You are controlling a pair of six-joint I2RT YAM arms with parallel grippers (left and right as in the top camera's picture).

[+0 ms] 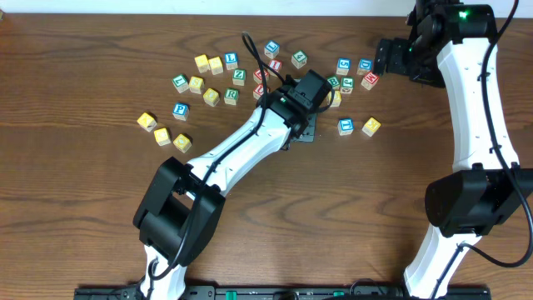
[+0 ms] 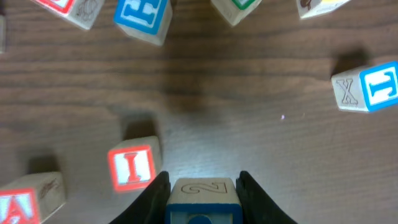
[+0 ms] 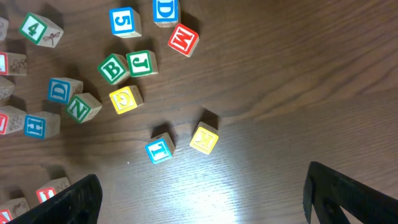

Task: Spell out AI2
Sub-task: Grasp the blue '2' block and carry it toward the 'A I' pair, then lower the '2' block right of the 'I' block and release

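Even, bright light is falling on the table [image 1: 75,208] overhead, casting short soft shadows. In both wrist views glare is washing the lower centre wood; the blue H cube [image 2: 142,17] at upper left is blurring

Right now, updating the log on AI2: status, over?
Left gripper shut on 2 cube. Right gripper open, empty. I cube, A cube beside the 2. No stray cubes between.

A [image 2: 25,202] and I [image 2: 132,167] show red, 2 [image 2: 202,198] blue.
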